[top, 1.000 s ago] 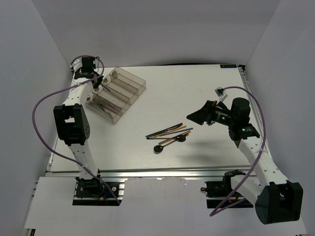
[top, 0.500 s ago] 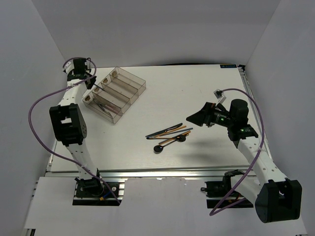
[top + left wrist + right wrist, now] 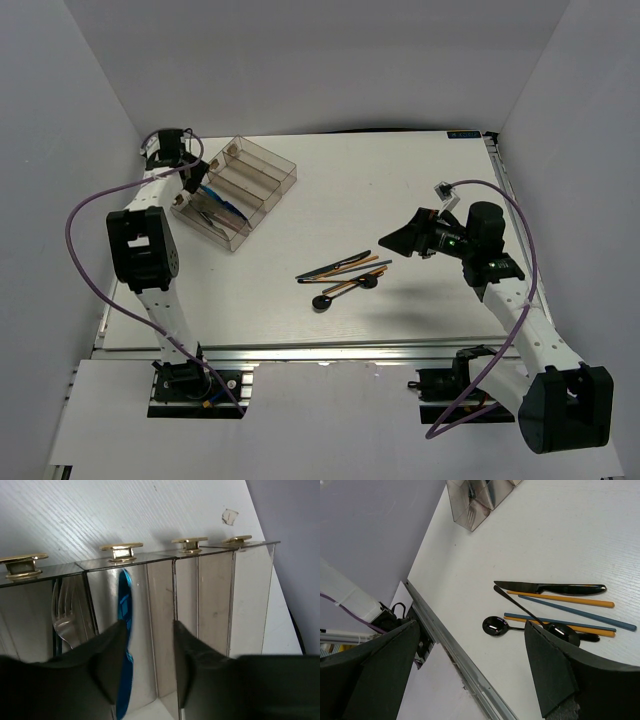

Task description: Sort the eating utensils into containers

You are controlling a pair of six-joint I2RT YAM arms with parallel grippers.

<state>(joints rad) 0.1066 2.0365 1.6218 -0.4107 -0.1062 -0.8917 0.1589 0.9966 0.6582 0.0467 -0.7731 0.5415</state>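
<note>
The clear organizer tray (image 3: 262, 172) stands at the back left of the table. My left gripper (image 3: 192, 183) hovers over its labelled end, open and empty (image 3: 148, 630). Below it a blue knife (image 3: 124, 630) lies in the second compartment, and a fork (image 3: 64, 620) lies in the one to its left. The knife also shows in the top view (image 3: 216, 201). At mid-table lies a pile (image 3: 340, 275): a black knife (image 3: 550, 587), orange (image 3: 560, 598) and blue (image 3: 580, 611) chopsticks, and two black spoons (image 3: 495, 625). My right gripper (image 3: 400, 238) is open and empty, above the table to the right of the pile.
Gold label holders (image 3: 121, 547) sit along the tray's left end. The two right-hand compartments (image 3: 215, 595) show nothing in them. The table's metal front rail (image 3: 450, 645) runs close to the spoons. White walls enclose the table on three sides.
My left gripper came down a little over the tray's end. A blue knife now shows in the tray. The right arm has barely moved.
</note>
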